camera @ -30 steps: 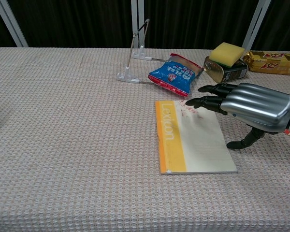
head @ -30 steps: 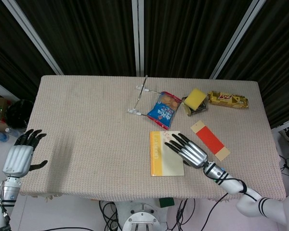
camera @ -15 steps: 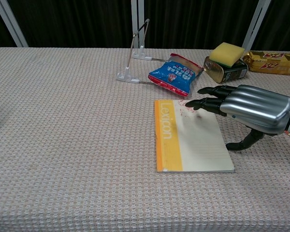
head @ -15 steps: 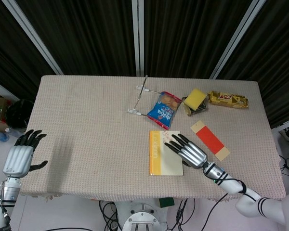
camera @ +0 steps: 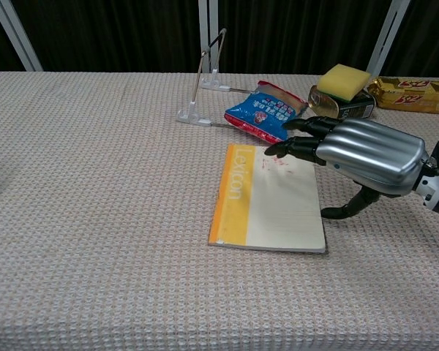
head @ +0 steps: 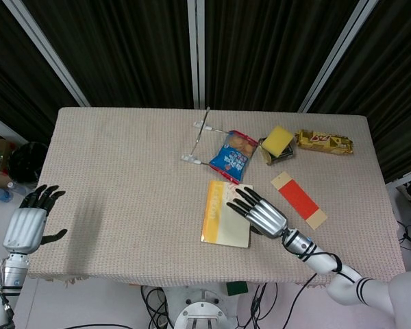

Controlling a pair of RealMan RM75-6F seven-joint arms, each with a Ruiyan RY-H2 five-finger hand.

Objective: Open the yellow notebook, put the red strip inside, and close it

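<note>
The yellow notebook (head: 222, 213) (camera: 267, 201) lies closed on the table, turned a little askew, its yellow spine strip to the left. My right hand (head: 259, 212) (camera: 358, 155) lies flat on its right part, fingers spread and pointing left, thumb down by the book's right edge. The red strip (head: 299, 199), red with pale ends, lies flat on the cloth just right of that hand; the chest view does not show it. My left hand (head: 29, 221) hangs off the table's left edge, open and holding nothing.
Behind the notebook are a blue snack bag (head: 233, 155) (camera: 266, 112), a wire stand (head: 200, 133) (camera: 202, 80), a tin with a yellow sponge (head: 277, 142) (camera: 344, 88) on it, and a yellow candy bar (head: 323, 142) (camera: 413, 93).
My right hand has moved left on the notebook. The book slid left with it and rotated, so its lower end now points further left.
</note>
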